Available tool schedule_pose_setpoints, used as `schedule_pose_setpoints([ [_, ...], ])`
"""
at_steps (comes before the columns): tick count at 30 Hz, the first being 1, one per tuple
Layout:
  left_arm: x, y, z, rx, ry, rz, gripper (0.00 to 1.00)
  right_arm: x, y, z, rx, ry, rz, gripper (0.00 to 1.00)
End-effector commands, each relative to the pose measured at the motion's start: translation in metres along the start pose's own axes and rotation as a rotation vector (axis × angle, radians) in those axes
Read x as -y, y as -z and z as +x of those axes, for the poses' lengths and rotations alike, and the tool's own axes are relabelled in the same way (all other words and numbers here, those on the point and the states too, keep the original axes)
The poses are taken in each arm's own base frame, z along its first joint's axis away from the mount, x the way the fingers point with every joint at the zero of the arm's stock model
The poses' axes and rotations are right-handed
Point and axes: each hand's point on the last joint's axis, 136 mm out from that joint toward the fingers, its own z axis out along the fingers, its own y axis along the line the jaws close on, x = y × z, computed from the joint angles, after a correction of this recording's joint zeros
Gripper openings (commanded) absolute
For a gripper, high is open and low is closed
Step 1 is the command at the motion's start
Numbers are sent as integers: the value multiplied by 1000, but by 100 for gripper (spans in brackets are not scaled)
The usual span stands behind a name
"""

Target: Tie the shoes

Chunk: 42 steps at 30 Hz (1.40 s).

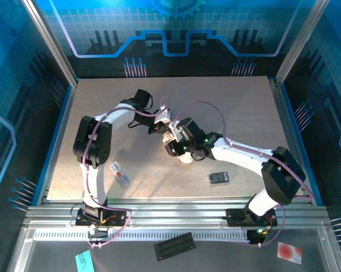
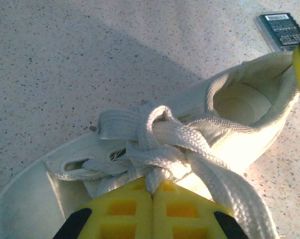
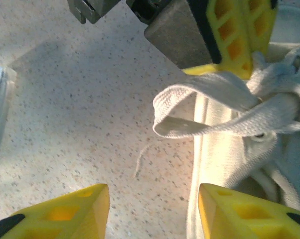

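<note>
The cream shoe lies on the table with its pale laces crossed in a loose knot over the tongue. My left gripper is shut on a lace strand that runs straight out of that knot. A flat lace loop sticks out sideways from the shoe over the table. My right gripper is open just short of this loop, one fingertip over the table and the other at the shoe's side. From above, both grippers crowd over the shoe.
A small black device lies right of the shoe, near the front edge. A white-and-red packet lies to the front left. The left gripper's yellow finger hangs close above the lace loop. Blue enclosure walls ring the table.
</note>
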Motion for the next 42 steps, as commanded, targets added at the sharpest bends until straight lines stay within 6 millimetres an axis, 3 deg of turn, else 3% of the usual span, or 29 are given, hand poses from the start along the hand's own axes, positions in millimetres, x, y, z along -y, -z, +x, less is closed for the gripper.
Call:
schedule_pose_setpoints([
  [1, 3, 9, -15, 14, 47, 27, 0, -10, -11, -29, 114, -85, -48, 53],
  [8, 0, 12, -23, 10, 163, 57, 0, -1, -36, -25, 59, -203, 0, 57],
  [13, -3, 11, -23, -12, 259, 72, 0, -3, -34, -21, 71, -258, -18, 59],
  [16, -5, 10, -21, -31, 322, 63, 0, 11, -22, -18, 68, -280, 28, 58],
  [21, 1, 3, -14, -83, 416, 36, 0, 53, 13, -13, 74, -444, 99, 57],
  [27, 3, -2, -3, -129, 574, -25, 0, 67, 38, -13, 95, -476, 138, 57],
  [31, 4, -2, -3, -111, 670, -47, 0, 59, 36, -13, 82, -486, 87, 57],
  [37, 9, -3, -4, -89, 735, -66, 0, 30, 20, -15, 36, -494, -2, 57],
  [42, 12, -6, -3, -80, 808, -67, 0, 13, 4, 0, -21, -504, -14, 57],
])
